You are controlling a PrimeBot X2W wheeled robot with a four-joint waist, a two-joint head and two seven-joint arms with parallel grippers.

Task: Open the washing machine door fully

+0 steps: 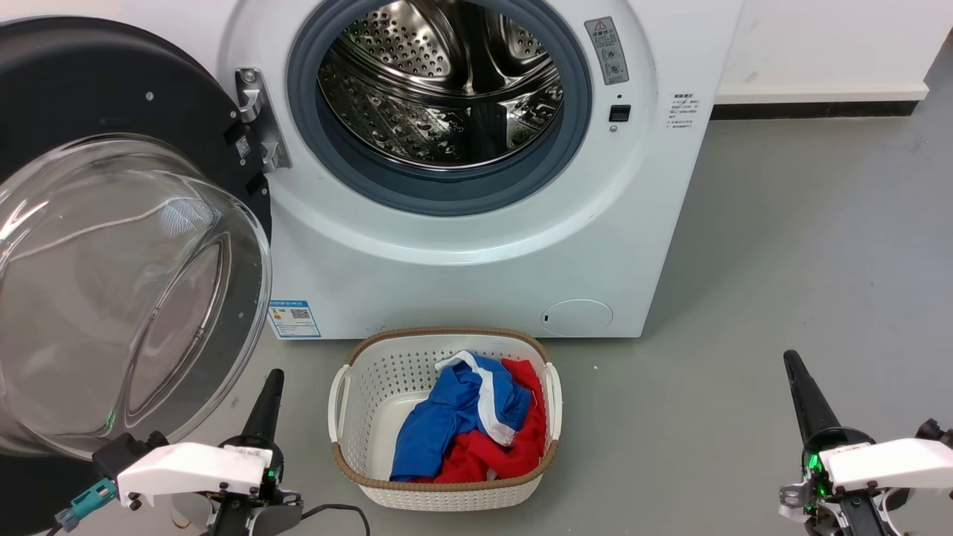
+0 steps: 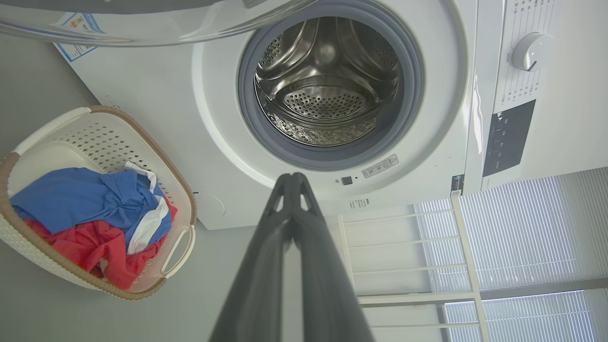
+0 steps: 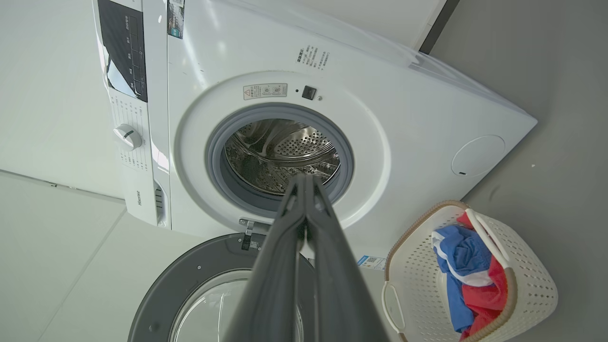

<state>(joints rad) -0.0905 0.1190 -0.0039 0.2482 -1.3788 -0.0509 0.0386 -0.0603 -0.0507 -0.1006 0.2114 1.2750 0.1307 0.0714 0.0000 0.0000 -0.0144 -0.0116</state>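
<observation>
**Door.** The large round glossy black washing machine door [image 1: 126, 246], with its bulging clear glass bowl window, is found at the far left of the head view. It is swung well clear of the opening, with its inner face and bowl turned toward the robot. Its free edge is cut off by the frame, so the exact angle cannot be told. It is judged to be at or close to full swing.

**Left gripper.** The left gripper [image 1: 272, 378] is seen low in the head view, just beside the lower right curve of the bowl and apart from it. Its two dark fingers are pressed together with nothing held between them, as the left wrist view confirms [image 2: 292, 178]. The door lies up and to the left of this gripper.

**Hinge.** The grey metal hinge [image 1: 257, 119] is fixed at the left of the opening, and its axis is upright. Any remaining travel is therefore judged to run leftward and back, by a push on the inner face.

**Machine.** The boxy white washing machine [image 1: 476, 253] is set centrally, with its perforated steel drum [image 1: 439, 82] exposed.

**Basket.** A white perforated plastic laundry basket [image 1: 447, 336] with a brown rim is noted on the floor in front, holding blue and red clothes [image 1: 461, 424].

**Right gripper.** The right gripper [image 1: 791, 363] is seen well apart at the lower right, with its fingers likewise closed together and empty [image 3: 304, 179]. The left arm is plainly the nearer to the door.
</observation>
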